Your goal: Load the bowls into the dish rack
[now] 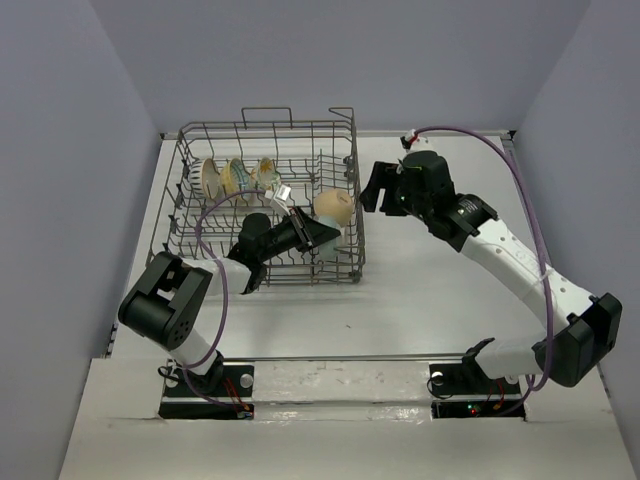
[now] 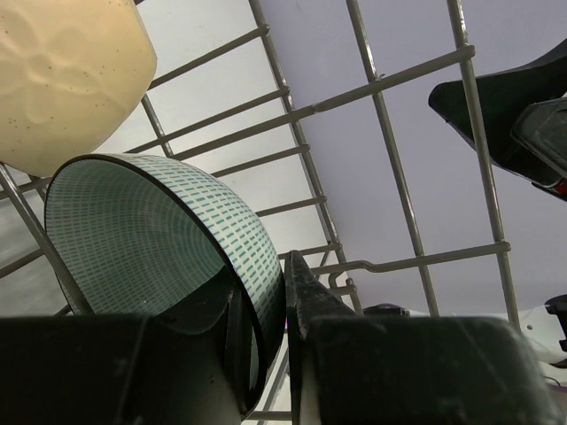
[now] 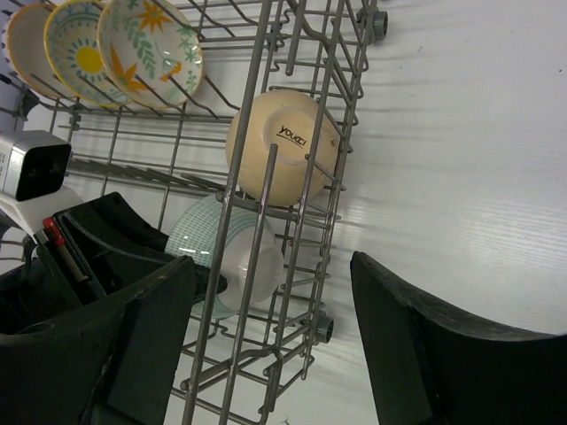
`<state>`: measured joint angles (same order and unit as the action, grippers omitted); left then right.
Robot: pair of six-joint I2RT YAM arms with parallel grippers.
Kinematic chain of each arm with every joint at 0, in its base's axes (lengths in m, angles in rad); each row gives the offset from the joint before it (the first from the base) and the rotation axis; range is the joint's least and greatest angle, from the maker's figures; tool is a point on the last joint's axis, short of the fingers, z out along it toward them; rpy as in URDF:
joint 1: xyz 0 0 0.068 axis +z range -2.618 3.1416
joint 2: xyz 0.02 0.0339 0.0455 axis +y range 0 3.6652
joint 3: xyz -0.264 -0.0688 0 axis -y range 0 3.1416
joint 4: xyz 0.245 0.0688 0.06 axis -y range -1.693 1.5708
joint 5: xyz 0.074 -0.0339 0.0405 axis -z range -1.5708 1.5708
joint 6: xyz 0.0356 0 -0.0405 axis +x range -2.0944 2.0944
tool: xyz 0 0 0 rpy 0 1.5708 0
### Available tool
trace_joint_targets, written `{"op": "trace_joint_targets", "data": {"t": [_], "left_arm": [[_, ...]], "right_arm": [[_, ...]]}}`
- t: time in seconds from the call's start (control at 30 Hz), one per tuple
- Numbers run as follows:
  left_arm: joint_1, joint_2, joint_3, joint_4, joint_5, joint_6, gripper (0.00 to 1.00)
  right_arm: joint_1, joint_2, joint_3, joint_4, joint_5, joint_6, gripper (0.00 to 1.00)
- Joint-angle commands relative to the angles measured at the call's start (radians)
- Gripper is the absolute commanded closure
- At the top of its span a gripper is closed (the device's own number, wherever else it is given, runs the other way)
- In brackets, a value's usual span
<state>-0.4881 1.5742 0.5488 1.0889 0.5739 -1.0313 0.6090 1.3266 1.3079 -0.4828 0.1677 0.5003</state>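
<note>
The grey wire dish rack [image 1: 345, 130] stands at the centre left. My left gripper [image 1: 315, 238] reaches inside its near right corner and is shut on the rim of the pale teal-green bowl [image 2: 133, 239], held tilted on edge; the bowl also shows in the right wrist view [image 3: 226, 257]. The plain tan bowl [image 1: 333, 207] stands on edge just behind it against the rack's right wall [image 3: 282, 146]. The white-and-tan bowl [image 3: 35, 44] and two floral bowls [image 3: 84, 53] [image 3: 151, 40] stand in a row at the rack's back left. My right gripper [image 1: 368, 190] is open and empty just outside the rack's right side.
The rack's upright tines and right wall [image 3: 266, 204] lie between my right gripper [image 3: 275, 345] and the bowls. White table [image 1: 430, 290] stretches right of the rack. The right arm's purple cable [image 1: 530, 230] arcs over the right side.
</note>
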Motion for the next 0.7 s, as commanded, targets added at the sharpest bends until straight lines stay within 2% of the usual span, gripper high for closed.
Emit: {"op": "trace_joint_targets", "data": {"t": [0.0,0.37,0.53,0.67], "left_arm": [[0.011,-0.037,0.033,0.028,-0.016,0.048,0.91],[0.011,-0.037,0.04,0.011,-0.02,0.048,0.91],[0.011,-0.039,0.042,-0.001,-0.022,0.048,0.9],[0.011,-0.045,0.042,-0.021,-0.029,0.053,0.81]], "right_arm": [[-0.003,0.023,0.042,0.056,-0.025,-0.019,0.24],[-0.003,0.121,0.099,0.053,-0.031,-0.04,0.25],[-0.003,0.141,0.096,0.053,-0.013,-0.032,0.31],[-0.003,0.143,0.091,0.052,-0.007,-0.031,0.35]]}}
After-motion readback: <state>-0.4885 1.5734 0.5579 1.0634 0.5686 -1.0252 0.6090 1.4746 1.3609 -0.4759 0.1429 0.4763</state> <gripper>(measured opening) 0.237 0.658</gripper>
